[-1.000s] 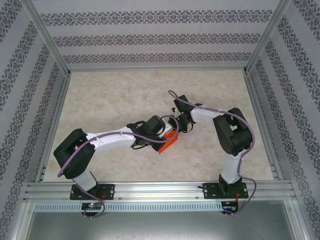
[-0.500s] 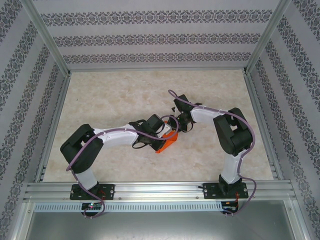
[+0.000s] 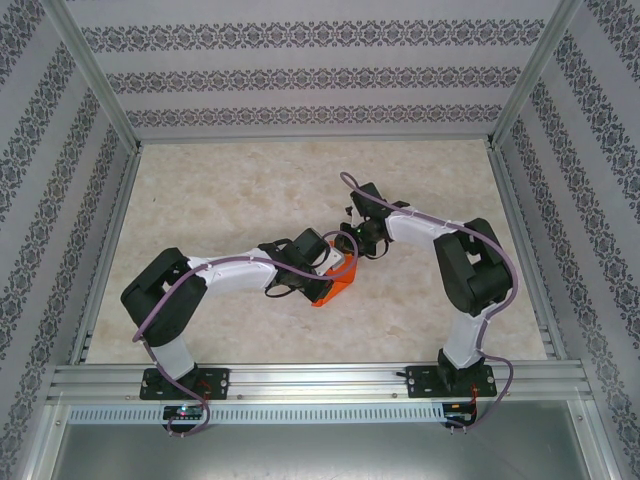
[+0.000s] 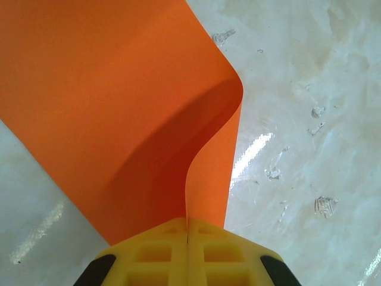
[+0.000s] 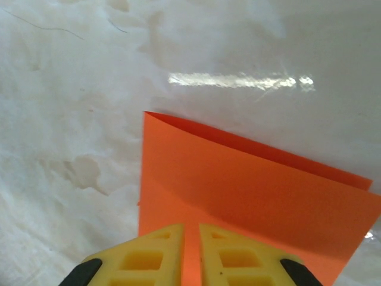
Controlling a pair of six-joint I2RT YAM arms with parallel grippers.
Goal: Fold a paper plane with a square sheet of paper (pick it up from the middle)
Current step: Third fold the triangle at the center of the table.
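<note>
Pinching the paper [image 4: 107, 89] with the left tool [image 4: 188, 223], right tool [image 5: 191, 232] slightly open; left wrist reveals curl.

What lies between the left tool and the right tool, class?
The orange sheet of paper spans that stretch in the top view, pinched at one side by the left tool and with the right tool over the other.

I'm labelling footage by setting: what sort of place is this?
Probably a robot test cell, not a home: a marble-look table boxed in by an aluminium frame, with patterned backdrop walls.
</note>
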